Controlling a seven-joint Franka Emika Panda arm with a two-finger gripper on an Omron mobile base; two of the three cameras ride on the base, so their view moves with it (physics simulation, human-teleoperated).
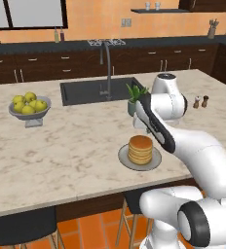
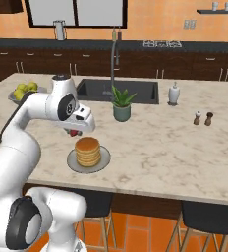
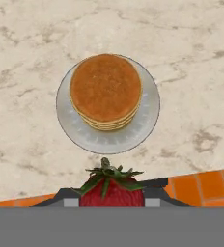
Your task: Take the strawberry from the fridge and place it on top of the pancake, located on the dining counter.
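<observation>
**Ana:** Left base view, from the left — a grey bowl of yellow-green apples (image 1: 29, 103) sits on the beige marbled dining counter (image 1: 61, 151), well apart from everything else. Then the dark sunken sink (image 1: 103, 90) with its tall curved tap (image 1: 108, 68), a small potted plant (image 1: 136, 99) just beside the sink's corner, and the pancake (image 1: 140, 149), a golden-brown stack on a round grey plate (image 1: 125, 158) near the front edge. Salt and pepper shakers (image 1: 200, 101) stand far right.

**Ben:** Anything in the way?

**Ana:** The arm's own white forearm crosses in front of the plant and hides the hand from that side. Dark stools (image 1: 25, 226) are tucked under the counter's edge.

**Ben:** And the right base view?

**Ana:** It shows what the other hides — the gripper (image 2: 75, 132) hangs just left of the stack, above the counter, with a bit of red below it. It also shows a white soap bottle (image 2: 173, 93) beside the sink.

**Ben:** The fruit itself?

**Ana:** Hand view: the strawberry (image 3: 112, 190), red with a spiky green leaf crown, is clamped between the two dark fingertips (image 3: 68, 197). It is in the air, short of the stack and not touching it; the smooth, round, bare top of the stack lies ahead of it.
</observation>
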